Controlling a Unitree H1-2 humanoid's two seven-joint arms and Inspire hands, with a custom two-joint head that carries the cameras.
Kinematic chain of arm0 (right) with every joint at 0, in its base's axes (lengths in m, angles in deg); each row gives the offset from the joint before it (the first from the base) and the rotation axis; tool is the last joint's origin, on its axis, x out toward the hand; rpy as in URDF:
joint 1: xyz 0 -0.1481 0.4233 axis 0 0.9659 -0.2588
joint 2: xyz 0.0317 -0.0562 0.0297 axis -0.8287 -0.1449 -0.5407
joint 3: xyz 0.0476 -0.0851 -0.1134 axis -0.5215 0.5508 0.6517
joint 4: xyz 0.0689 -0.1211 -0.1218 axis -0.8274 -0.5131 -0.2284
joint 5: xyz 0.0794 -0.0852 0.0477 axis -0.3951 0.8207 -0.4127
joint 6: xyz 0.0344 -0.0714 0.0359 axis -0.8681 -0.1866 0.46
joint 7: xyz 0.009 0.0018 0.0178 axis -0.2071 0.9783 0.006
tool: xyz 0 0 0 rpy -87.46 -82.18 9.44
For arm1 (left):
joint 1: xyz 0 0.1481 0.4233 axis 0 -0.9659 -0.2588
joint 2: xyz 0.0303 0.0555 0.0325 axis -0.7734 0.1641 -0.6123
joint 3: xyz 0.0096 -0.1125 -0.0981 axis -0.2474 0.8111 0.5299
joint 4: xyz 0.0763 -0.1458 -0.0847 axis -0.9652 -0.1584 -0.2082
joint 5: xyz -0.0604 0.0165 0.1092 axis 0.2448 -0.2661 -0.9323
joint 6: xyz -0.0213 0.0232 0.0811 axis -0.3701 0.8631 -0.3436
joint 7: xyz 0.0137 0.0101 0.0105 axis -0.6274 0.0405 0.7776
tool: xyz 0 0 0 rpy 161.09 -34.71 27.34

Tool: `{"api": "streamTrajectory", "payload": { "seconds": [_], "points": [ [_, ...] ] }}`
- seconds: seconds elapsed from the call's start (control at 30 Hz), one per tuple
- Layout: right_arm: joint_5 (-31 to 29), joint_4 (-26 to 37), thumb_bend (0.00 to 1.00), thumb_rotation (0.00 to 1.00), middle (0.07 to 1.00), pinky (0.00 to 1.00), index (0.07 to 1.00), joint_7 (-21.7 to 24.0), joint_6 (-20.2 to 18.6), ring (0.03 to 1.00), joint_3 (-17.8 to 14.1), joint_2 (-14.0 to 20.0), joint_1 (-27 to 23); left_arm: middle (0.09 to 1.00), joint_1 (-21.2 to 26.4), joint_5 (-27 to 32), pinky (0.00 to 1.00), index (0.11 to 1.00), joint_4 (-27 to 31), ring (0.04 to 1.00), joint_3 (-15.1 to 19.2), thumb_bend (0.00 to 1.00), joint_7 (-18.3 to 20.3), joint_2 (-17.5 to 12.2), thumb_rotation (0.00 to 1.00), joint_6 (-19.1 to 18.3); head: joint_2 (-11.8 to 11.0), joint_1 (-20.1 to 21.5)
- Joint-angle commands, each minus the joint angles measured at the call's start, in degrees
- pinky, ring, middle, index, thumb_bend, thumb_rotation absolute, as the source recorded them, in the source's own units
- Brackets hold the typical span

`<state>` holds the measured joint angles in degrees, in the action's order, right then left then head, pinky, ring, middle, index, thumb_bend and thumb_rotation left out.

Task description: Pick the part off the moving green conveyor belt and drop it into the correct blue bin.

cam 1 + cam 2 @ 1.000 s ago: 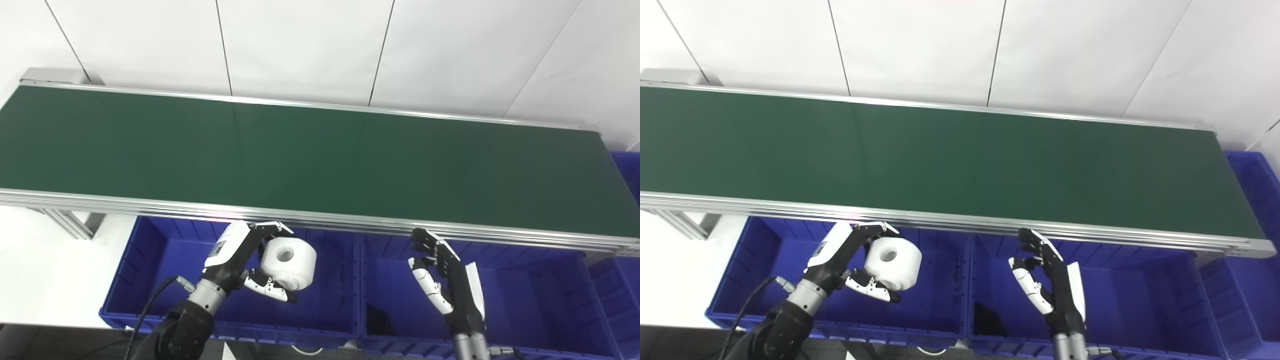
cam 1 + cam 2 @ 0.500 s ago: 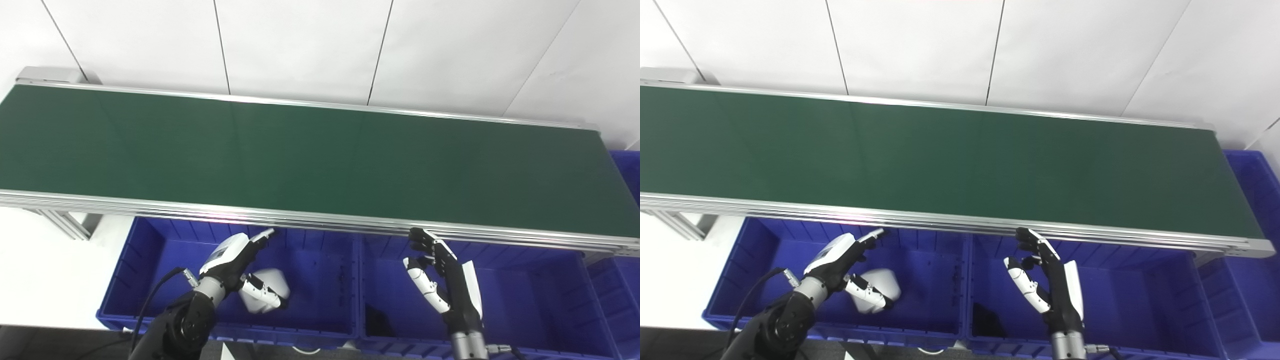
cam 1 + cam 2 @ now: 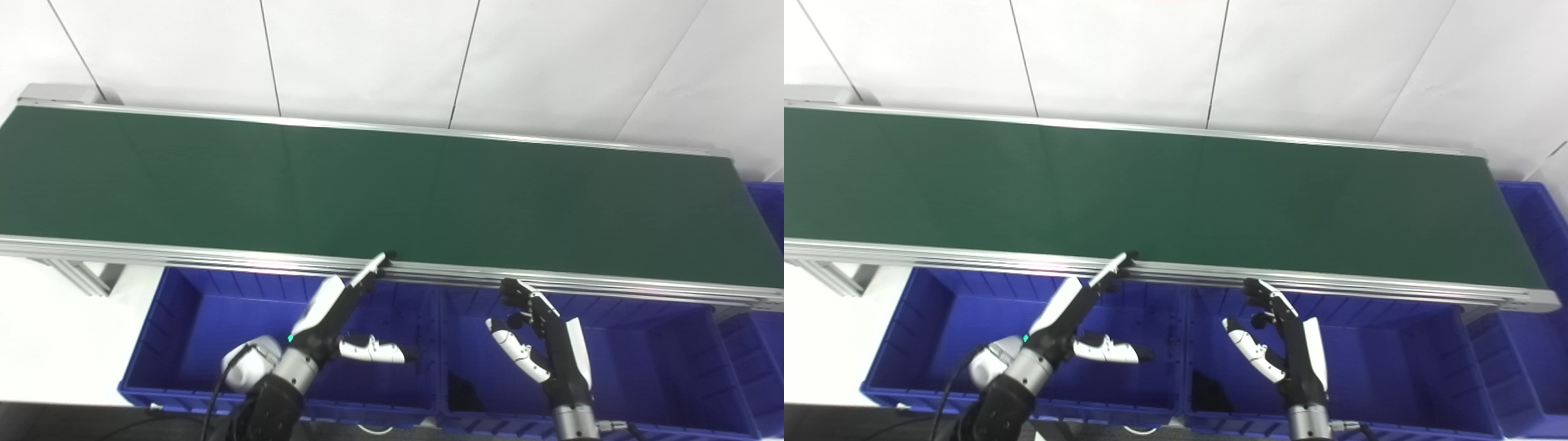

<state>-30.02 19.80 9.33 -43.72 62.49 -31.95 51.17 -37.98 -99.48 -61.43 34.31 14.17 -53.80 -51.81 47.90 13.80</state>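
Our left hand (image 3: 343,318) and right hand (image 3: 539,337) hang spread and empty over the bins (image 3: 184,318), fingertips (image 3: 383,260) at the belt's (image 3: 392,190) near edge.

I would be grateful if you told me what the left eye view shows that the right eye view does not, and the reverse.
Only the left eye view shows the green belt's far left corner. Only the right eye view shows the conveyor frame's near right corner. Both show the white part lying in the left blue bin beside the left arm, the open left hand with fingertips up by the rail, and the open right hand over the middle bin.
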Motion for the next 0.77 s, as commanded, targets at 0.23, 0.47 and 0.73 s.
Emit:
{"api": "streamTrajectory", "payload": {
  "seconds": [0.23, 0.47, 0.73],
  "points": [
    [-0.4, 2.1, 0.67, 0.59, 0.778, 0.71, 0.785, 0.1, -1.2, 0.778, -0.8, -0.1, 0.1, 0.979, 0.7, 5.5, 0.89, 0.984, -0.4, 0.959, 2.5, 0.71, 0.3, -0.8, 0.62, 3.2, 0.0, -0.1],
    [-0.8, 1.6, 0.66, 0.59, 0.776, 0.69, 0.784, 0.4, -1.1, 0.774, -0.8, 0.0, -0.2, 0.979, 0.9, 6.3, 0.89, 0.982, -0.8, 0.956, 2.9, 0.72, 1.1, -0.6, 0.57, 3.7, -0.1, 0.1],
    [-1.3, 2.0, 0.65, 0.61, 0.784, 0.68, 0.792, 1.2, -1.7, 0.773, -0.7, 0.2, -0.2, 0.967, 1.2, 5.8, 0.87, 0.971, -1.3, 0.947, 2.9, 0.71, 0.5, -0.5, 0.55, 4.0, -0.2, 0.0]
  ]
}}
